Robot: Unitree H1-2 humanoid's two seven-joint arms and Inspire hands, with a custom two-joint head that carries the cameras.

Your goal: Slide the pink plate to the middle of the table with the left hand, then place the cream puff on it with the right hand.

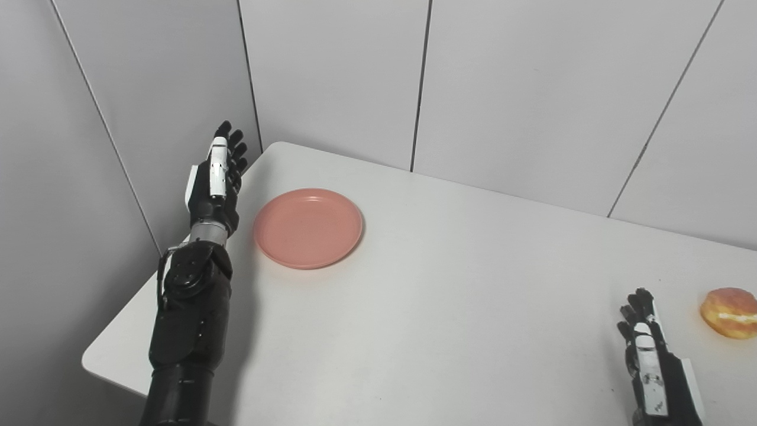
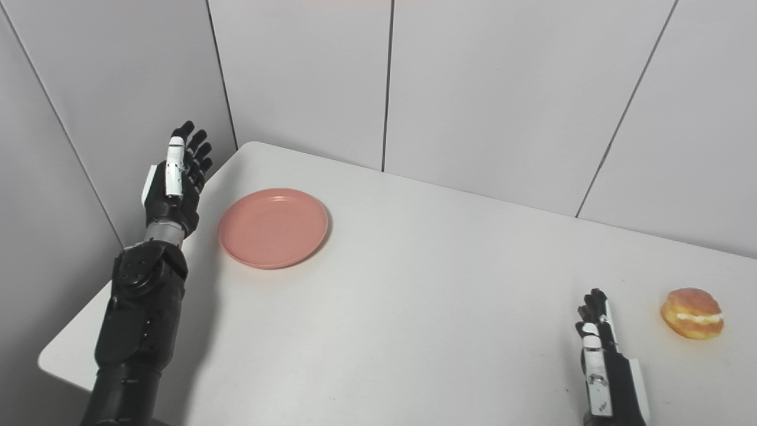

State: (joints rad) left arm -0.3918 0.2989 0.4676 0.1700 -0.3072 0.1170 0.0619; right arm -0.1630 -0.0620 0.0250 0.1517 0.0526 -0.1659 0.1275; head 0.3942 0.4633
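Neither step looks done: on the white tabletop [image 1: 449, 307] the pink plate [image 1: 308, 228] sits empty near the far left corner, well short of the middle. The left hand [image 1: 216, 177] is raised just beside its left rim, fingers straight and holding nothing. The cream puff [image 1: 730, 312] lies near the right edge, a little apart from the released, empty right hand [image 1: 647, 349].

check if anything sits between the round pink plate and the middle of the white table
Nothing visible does. The round pink plate lies near the white table's far left corner, and the stretch toward the middle is bare; the left hand is raised beside it.
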